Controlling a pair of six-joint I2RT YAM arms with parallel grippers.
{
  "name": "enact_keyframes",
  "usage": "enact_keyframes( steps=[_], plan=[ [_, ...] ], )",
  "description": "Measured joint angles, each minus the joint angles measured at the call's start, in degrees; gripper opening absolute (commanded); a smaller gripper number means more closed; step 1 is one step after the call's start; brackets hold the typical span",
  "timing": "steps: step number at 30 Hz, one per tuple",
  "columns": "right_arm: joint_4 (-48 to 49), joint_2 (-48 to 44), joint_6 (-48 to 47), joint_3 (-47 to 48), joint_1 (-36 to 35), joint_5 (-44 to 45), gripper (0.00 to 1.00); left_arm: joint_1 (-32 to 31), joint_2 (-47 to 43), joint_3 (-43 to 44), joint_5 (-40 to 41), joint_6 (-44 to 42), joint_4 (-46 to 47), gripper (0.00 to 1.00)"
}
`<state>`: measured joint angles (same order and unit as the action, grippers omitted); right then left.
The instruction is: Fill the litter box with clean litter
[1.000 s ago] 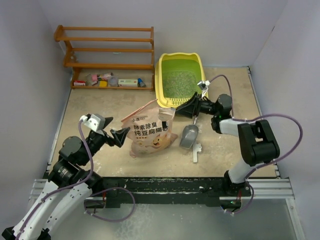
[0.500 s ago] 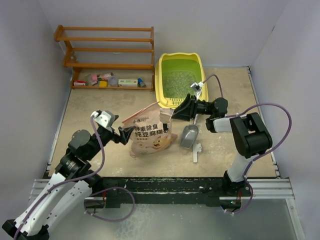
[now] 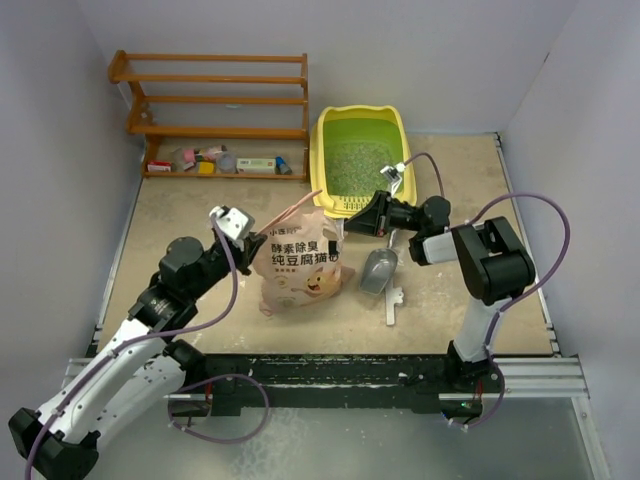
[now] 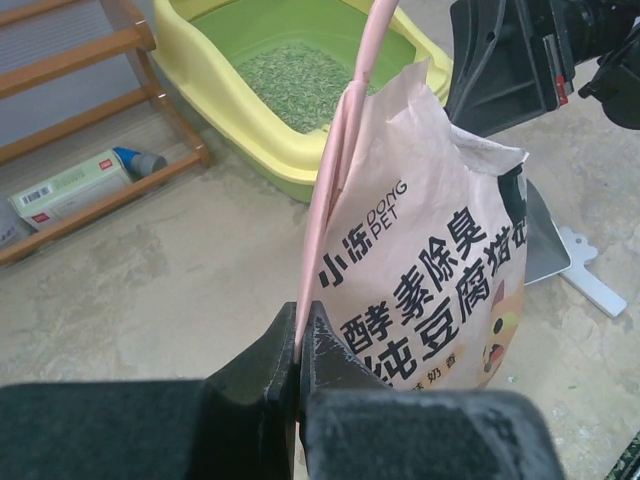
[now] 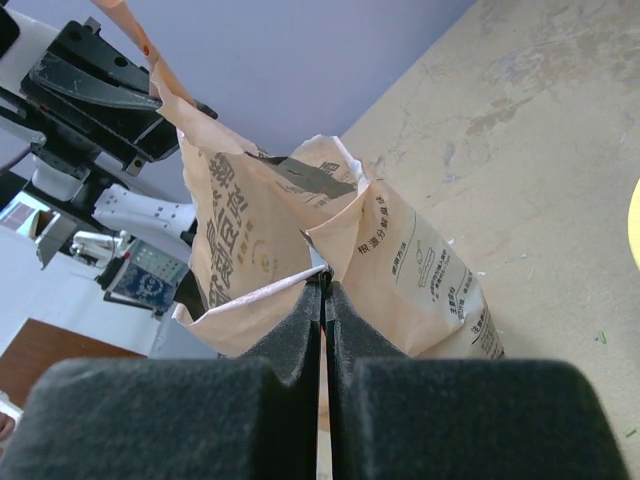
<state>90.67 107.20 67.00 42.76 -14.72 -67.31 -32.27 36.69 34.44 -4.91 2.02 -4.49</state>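
The yellow litter box (image 3: 319, 172) with its green basin stands at the back, and pale granules of litter (image 3: 358, 165) cover its floor. In front of it stands the pink-tan printed litter bag (image 3: 300, 262). My left gripper (image 3: 256, 251) is shut on the bag's pink left edge (image 4: 322, 230), the fingertips (image 4: 318, 335) pinching it. My right gripper (image 3: 348, 228) is shut on the bag's upper right corner (image 5: 345, 215), between the bag and the box. The left wrist view shows the litter box (image 4: 215, 85) and its litter (image 4: 295, 80) behind the bag (image 4: 430, 270).
A grey scoop (image 3: 378, 272) lies right of the bag, with a white piece (image 3: 392, 300) beside it. A wooden shelf rack (image 3: 215, 100) stands at the back left, small items (image 3: 215, 160) on its bottom shelf. Walls close in on both sides.
My left arm has reached right to the bag and its gripper has shut on the left edge. My right gripper has shut on the bag's right corner.
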Motion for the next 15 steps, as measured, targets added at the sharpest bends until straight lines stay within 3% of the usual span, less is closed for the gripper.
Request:
enact_keyframes(
  steps=[7, 15],
  plan=[
    [-0.63, -2.34, 2.64, 0.00, 1.25, 2.05, 0.00, 2.01, 9.29, 8.98, -0.92, -6.03, -4.83, 0.00],
    [-8.37, -10.58, 2.03, 1.05, 3.63, 2.38, 0.00, 13.40, 20.39, 20.20, -8.68, -9.03, -4.70, 0.00]
  ],
)
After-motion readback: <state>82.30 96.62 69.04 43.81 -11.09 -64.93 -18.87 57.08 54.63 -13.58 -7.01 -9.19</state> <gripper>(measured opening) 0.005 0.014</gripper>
